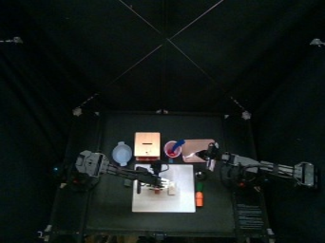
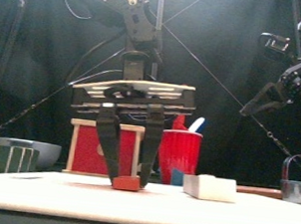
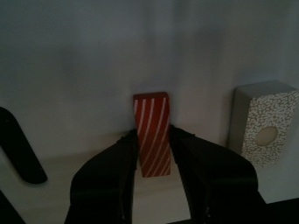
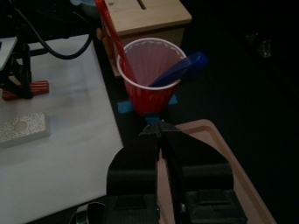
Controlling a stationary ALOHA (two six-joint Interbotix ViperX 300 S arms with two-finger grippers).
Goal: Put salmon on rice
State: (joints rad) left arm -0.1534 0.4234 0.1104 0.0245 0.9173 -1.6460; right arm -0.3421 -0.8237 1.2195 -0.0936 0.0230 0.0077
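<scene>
The salmon, a small red block with pale stripes, sits at the surface of the white board. My left gripper hangs straight down over it, a jaw pressed against each side of the salmon. The frames show that it is not lifted. The rice, a white speckled block, lies on the board a short way to the right of the salmon. In the left wrist view the rice is beside the jaws. My right gripper is shut and empty, hovering off the board near the red cup.
A red cup with a blue utensil stands behind the board beside a wooden box. A bowl sits at the far left. An orange item lies at the board's right edge, and a tan tray lies under the right gripper.
</scene>
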